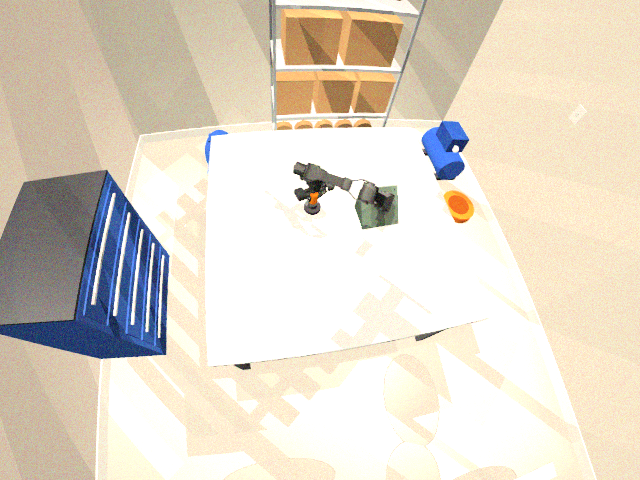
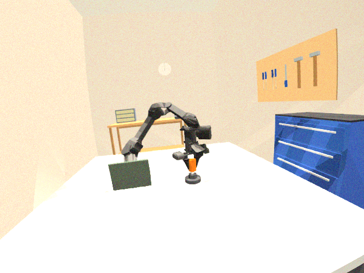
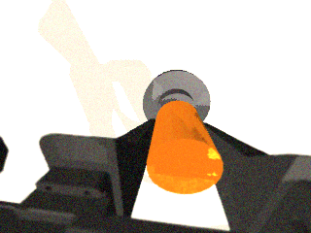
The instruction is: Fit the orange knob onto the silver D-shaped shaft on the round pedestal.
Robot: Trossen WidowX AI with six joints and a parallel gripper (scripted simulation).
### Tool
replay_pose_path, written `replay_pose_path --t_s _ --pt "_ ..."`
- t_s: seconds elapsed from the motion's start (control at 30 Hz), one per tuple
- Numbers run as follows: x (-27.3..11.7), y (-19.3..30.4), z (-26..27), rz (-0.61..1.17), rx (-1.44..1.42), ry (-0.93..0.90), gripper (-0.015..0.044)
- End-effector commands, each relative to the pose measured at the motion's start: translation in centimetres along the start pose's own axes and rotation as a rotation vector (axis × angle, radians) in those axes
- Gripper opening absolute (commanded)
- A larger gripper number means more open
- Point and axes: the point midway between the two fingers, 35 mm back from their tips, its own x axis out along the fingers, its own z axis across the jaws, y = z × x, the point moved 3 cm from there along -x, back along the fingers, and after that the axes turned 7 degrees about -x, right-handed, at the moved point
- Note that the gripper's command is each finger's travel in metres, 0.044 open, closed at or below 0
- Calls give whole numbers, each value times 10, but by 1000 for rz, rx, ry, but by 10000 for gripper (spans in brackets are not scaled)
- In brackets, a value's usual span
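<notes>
My gripper [image 1: 313,196] [image 2: 192,167] [image 3: 177,125] is shut on the orange knob [image 1: 313,199] [image 2: 192,164] [image 3: 182,152] and points down. The knob is upright, directly above the dark round pedestal [image 1: 312,210] [image 2: 193,180] [image 3: 153,99] in the exterior view. A small light gap with a bit of the silver shaft [image 2: 192,173] shows between the knob's lower end and the pedestal's raised middle. In the wrist view the knob covers the near side of the pedestal. The knob's hole and the flat sides of hole and shaft are hidden, so their alignment cannot be told.
A dark green panel [image 1: 387,219] [image 2: 130,175] stands on the white table [image 1: 268,289] [image 2: 182,229] by the arm's base, to one side of the pedestal. A blue drawer cabinet [image 1: 93,258] [image 2: 311,147] and an orange bucket [image 1: 459,204] stand beyond the table's edges.
</notes>
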Motion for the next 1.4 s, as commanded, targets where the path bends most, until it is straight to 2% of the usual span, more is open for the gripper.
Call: replay_pose_path --t_s 0.0,0.6,0.87,1.37 --pt "0 0 0 -1 4 0 0" --pt "-4 0 1 -1 4 0 0" --pt "-2 0 1 -1 213 0 0" --pt "2 0 0 0 213 -1 0"
